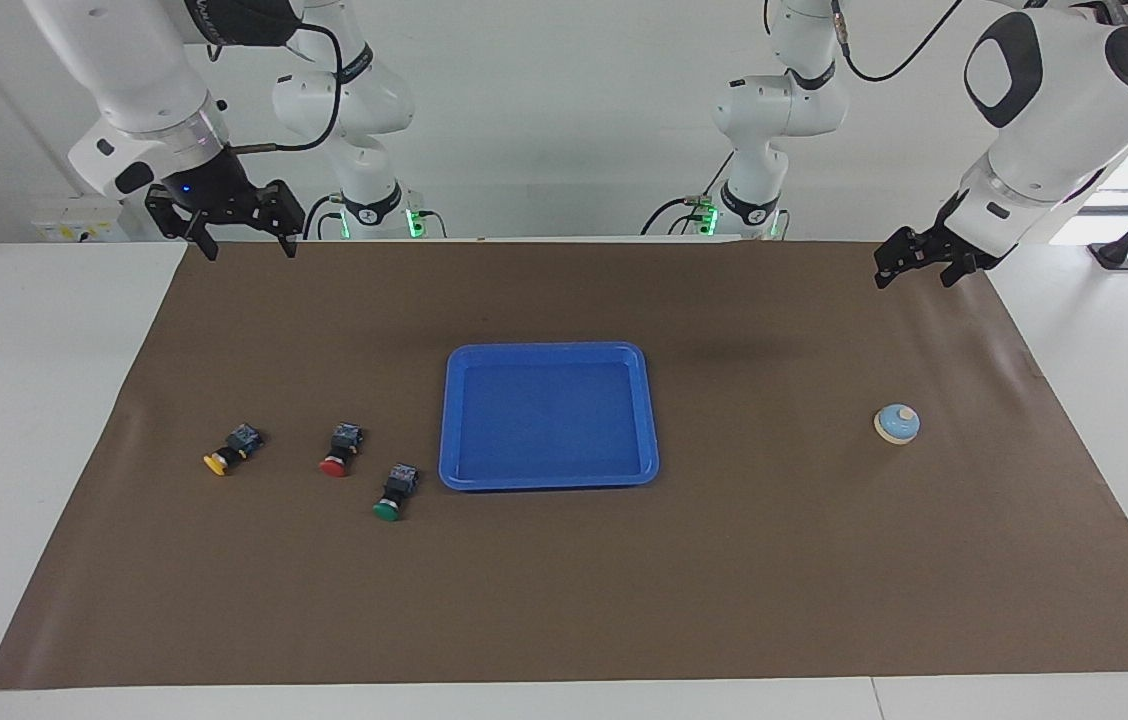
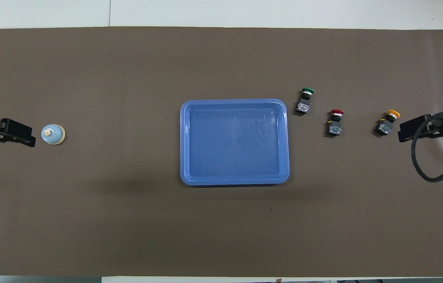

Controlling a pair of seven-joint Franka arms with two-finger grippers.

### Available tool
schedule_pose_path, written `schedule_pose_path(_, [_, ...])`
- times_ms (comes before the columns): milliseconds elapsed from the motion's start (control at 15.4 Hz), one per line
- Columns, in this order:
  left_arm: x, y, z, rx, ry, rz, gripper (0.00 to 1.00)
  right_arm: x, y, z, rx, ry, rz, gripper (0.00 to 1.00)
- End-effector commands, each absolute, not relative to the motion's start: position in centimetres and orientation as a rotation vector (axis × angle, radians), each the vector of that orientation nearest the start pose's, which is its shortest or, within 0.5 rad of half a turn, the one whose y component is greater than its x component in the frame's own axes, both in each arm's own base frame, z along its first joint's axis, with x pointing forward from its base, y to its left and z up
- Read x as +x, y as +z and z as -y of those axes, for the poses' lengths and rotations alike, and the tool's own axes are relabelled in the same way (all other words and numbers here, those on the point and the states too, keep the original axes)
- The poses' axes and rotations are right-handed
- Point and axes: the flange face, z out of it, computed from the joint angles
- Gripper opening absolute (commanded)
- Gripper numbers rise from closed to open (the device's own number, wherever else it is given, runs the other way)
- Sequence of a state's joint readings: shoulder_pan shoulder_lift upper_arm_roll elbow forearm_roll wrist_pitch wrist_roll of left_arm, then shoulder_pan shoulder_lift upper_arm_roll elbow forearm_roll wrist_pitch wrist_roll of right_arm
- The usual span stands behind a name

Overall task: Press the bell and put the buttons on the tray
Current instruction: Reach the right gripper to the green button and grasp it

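Three buttons (image 1: 324, 465): lying on their sides in a loose row on the brown mat, at the right arm's end of the table, all outside the tray.
Yellow button (image 1: 230, 449): the one nearest the table's end, well apart from the tray.
Red button (image 1: 340, 450): between the yellow and green ones.
Green button (image 1: 395, 492): just beside the tray's corner, not touching it, a little farther from the robots than the other two.
Tray (image 1: 644, 420): bright blue, flat on the mat at mid-table, nothing in it.
Bell (image 1: 896, 424): sits alone on the mat toward the left arm's end, cream knob up, nothing touching it.
Left hand (image 1: 912, 268): raised in the air over the mat at its own end, about midway between front and back, well clear of the bell; fingers apart, holding nothing. In the overhead view it shows beside the bell (image 2: 53, 134).
Right hand (image 1: 243, 244): waits raised over the middle of the mat's edge at its own end; fingers apart, empty.
Mat (image 1: 564, 590): brown sheet covering most of the white table (image 1: 14, 400).
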State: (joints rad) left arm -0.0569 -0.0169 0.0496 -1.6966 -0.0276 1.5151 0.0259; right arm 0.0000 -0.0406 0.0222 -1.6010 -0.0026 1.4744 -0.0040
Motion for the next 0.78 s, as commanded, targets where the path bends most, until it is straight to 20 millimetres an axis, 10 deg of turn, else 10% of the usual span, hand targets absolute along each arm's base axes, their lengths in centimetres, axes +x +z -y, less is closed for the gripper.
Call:
schedule_pose_path(0, [53.1, 56.5, 0.9, -3.167, 0.271, -0.029, 1.0, 53.1, 60.8, -2.4, -3.136, 0.027, -0.01, 1.0])
schedule_pose_path(259, [53.6, 57.5, 1.4, -3.165, 0.265, -0.041, 1.0, 54.6, 54.4, -9.2, -3.139, -0.009, -0.213, 1.0])
schedule_pose_path(714, [53.2, 57.3, 0.4, -3.169, 0.261, -0.006, 1.0, 60.1, 41.5, -10.8, -3.116, -0.09, -0.286, 1.0])
